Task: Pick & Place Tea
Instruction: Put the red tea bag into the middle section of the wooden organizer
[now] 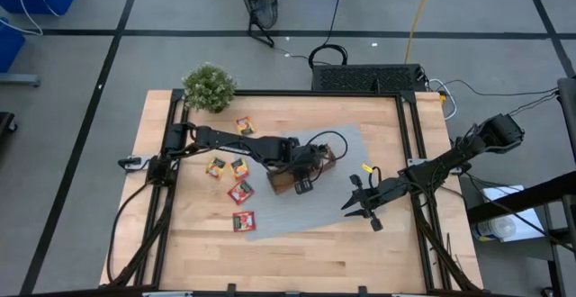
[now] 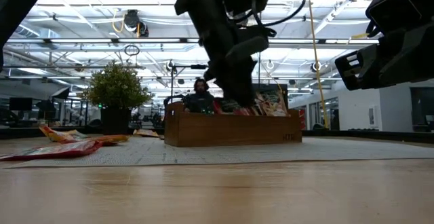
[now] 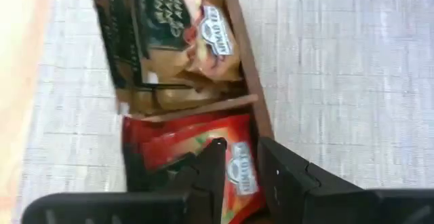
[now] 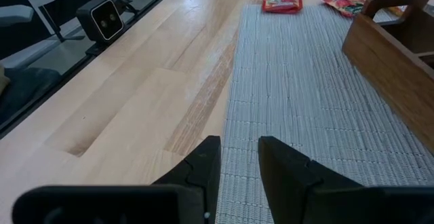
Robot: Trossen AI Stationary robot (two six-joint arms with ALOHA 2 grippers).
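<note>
The left gripper hangs over the tray, its fingers a narrow gap apart around a red sachet standing in the red compartment; whether they pinch it or merely straddle it I cannot tell. This looks like the placing step, so next the fingers should spread and lift clear, then go for the loose sachets on the table beside the tray. The right gripper waits above the mat, fingers slightly parted, holding nothing.
</note>
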